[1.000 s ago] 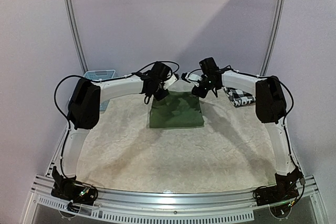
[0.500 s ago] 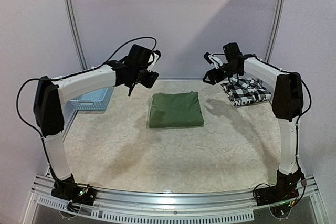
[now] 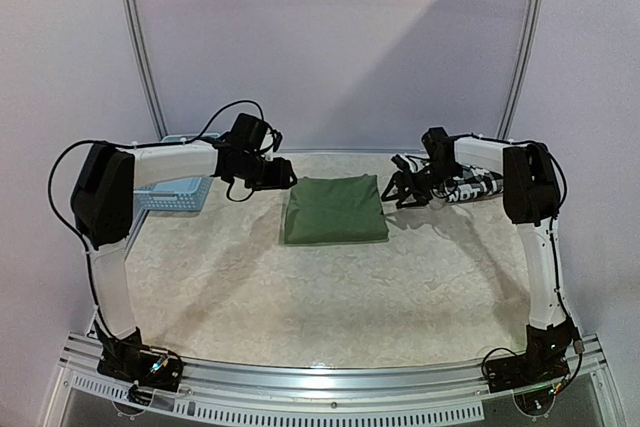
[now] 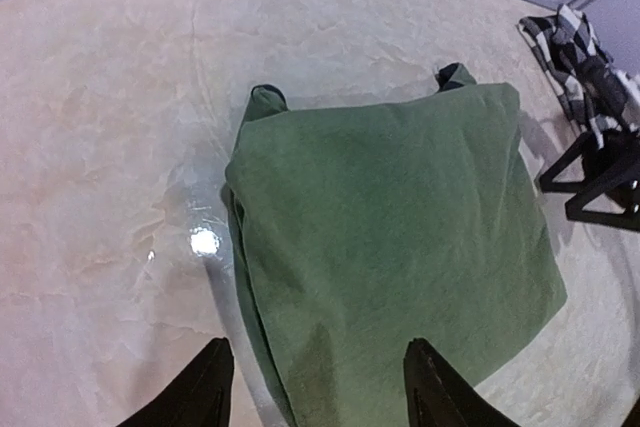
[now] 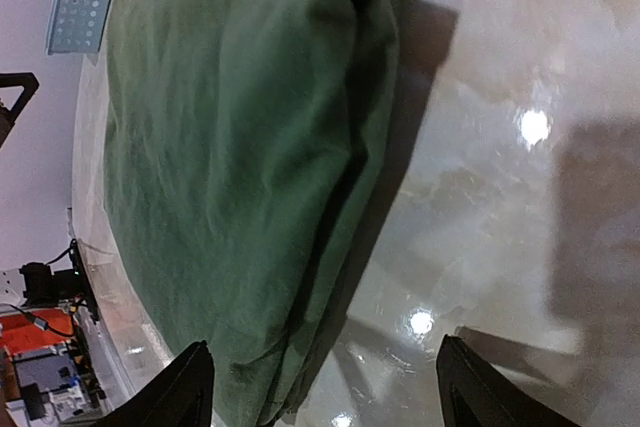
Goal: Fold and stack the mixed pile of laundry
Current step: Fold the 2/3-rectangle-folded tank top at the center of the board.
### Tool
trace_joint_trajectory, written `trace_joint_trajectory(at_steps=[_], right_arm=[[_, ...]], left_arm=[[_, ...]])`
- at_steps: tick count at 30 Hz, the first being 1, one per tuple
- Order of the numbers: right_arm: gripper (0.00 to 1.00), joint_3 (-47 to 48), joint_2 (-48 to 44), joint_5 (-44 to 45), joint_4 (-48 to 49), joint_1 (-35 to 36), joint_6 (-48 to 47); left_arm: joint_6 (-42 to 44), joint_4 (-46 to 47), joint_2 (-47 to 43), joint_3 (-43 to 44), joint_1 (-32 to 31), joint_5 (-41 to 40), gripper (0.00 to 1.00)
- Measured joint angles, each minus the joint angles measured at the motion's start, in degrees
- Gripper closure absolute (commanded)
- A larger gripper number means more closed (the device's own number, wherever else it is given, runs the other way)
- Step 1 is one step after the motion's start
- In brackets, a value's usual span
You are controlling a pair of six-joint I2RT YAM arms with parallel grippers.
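Basket [image 3: 178, 193] at left, contents unseen. Olive shirt [image 3: 335, 209] folded centre; checked shirt [image 3: 478, 185] right. Left gripper [image 4: 315, 392], right gripper [image 5: 325, 387] spread, empty.

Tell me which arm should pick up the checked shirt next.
Right, most likely. The right gripper is open and empty, and hangs just beside the right edge of the green shirt, on the checked shirt's side. The left gripper is across the folded green shirt, on the basket side.

Folded olive-green shirt [image 3: 335, 209] flat mid-table, checked shirt [image 4: 572, 39] crumpled far right
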Motion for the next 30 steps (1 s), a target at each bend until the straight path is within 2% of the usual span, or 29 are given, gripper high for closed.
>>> trace_joint_trajectory(at_steps=[3,7,13,20,30], right_arm=[[0.23,-0.94,0.50,-0.42,-0.68,0.00,2.47],[0.23,-0.96,0.79,-1.18,-0.31,0.00,5.49],[0.24,-0.26,2.69,-5.46,1.92,0.11,9.16],[0.25,1.53,4.85,-8.68,4.09,1.31,12.44],[0.29,3.45,6.38,-8.50,6.43,3.54,17.51]], left_arm=[[-4.72,2.43,1.42,-0.90,1.31,4.85,0.41],[-10.56,7.54,3.26,-0.90,1.90,10.78,0.46],[-17.42,12.33,10.56,2.23,1.64,17.49,0.47],[-21.29,12.68,17.16,5.20,1.62,20.02,0.48],[-21.66,11.76,18.82,8.17,1.62,20.26,0.49]])
